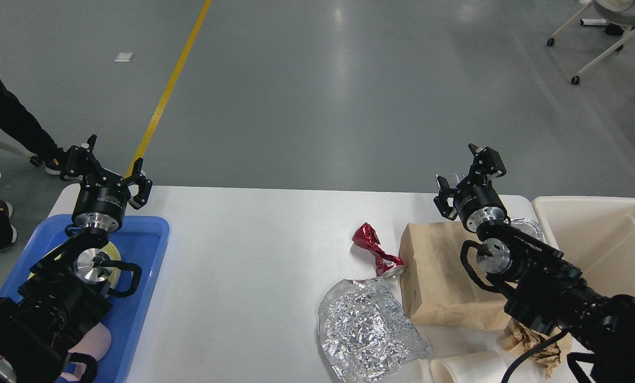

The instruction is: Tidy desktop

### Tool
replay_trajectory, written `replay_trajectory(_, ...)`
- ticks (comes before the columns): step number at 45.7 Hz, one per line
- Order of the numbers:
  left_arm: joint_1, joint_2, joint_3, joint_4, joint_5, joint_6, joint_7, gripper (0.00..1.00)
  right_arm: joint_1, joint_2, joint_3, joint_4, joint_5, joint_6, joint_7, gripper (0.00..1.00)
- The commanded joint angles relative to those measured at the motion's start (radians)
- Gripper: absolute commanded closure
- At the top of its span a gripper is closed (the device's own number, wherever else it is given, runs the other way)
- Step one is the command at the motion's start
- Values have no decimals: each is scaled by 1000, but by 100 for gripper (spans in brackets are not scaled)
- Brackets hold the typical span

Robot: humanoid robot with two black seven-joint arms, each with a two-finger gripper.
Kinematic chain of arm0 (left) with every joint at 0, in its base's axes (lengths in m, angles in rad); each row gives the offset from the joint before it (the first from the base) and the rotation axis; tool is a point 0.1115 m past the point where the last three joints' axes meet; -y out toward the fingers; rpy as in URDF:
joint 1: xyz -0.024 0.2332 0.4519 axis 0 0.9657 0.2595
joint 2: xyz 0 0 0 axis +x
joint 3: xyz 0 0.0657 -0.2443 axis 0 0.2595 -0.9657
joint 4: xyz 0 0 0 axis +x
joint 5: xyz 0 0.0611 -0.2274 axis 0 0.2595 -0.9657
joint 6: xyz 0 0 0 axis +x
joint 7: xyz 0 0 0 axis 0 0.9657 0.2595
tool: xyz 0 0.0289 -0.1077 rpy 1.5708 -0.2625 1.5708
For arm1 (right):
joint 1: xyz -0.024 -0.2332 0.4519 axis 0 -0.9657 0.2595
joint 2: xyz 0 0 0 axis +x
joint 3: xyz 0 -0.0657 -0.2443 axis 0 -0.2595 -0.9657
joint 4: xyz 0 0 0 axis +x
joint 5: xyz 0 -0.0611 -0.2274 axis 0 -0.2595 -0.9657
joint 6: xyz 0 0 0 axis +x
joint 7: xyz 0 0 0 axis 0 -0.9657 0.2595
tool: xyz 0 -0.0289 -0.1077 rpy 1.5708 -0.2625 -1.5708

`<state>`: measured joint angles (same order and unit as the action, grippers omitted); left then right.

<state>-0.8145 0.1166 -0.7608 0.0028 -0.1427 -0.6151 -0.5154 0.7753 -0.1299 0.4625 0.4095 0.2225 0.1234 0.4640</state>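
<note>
You have a plain white desktop (242, 255) as your reference. At its left end sits a bright blue tray (147, 255) holding something pale yellow (116, 254), partly hidden. Toward the desktop's right, a crushed can (377, 249) shows glossy red with a silver end. In front of the can lies crinkled, glittering silver foil (365, 330). A tan-brown paper bag (437, 276) lies right of the can. Off the right end of the desktop stands a cream bin (604, 234).

White desktop (242, 276), crushed red can (377, 250), foil (368, 330), open claws
</note>
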Motion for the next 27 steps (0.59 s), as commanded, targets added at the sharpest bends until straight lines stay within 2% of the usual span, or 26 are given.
replay_trajectory(1,0,0,0,0,0,0,0,4,36,-30,2,-3,0,1,-1,0)
replay_trajectory(6,0,0,0,0,0,0,0,4,62,-82,8,-3,1,1,-1,0)
replay_trajectory(14,0,0,0,0,0,0,0,4,48,-97,10,-6,1,-2,-1,0)
replay_trajectory(27,0,0,0,0,0,0,0,4,48,-105,13,-110,11,-7,-1,0)
